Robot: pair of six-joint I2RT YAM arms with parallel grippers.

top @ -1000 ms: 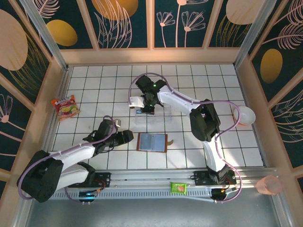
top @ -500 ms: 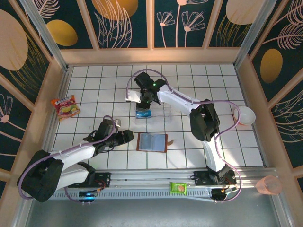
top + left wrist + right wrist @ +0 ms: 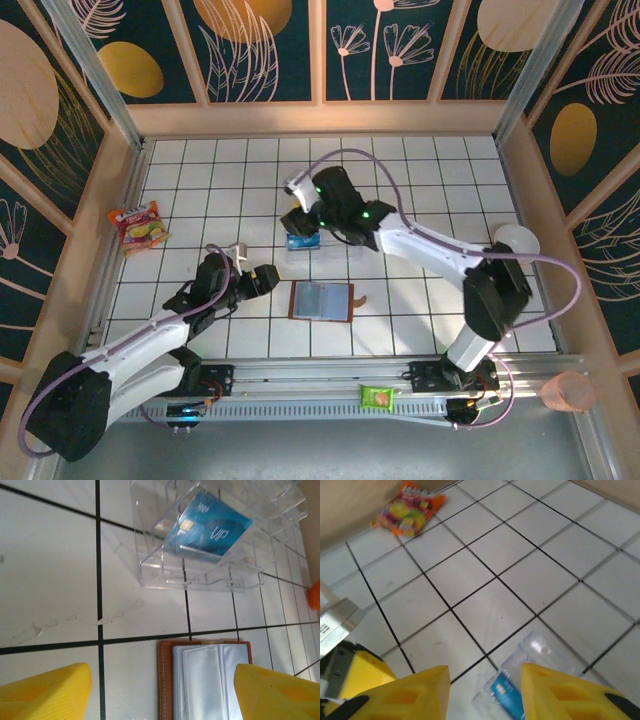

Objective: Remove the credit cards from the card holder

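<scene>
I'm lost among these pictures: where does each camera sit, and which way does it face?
Top: above, behind the arms, looking down on the table; both arms show.
Left wrist: past its yellow fingers, at the box and wallet.
Right wrist: past its fingers, at tiles and a snack packet.
All share the blue card.

Overhead wide, wrist views close, sharing card (image 3: 209, 528)

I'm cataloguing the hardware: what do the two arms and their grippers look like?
The left arm and right arm have white links, black joints and a lilac cable looped alongside. The left gripper and right gripper carry blocky, bright yellow fingers.
</scene>
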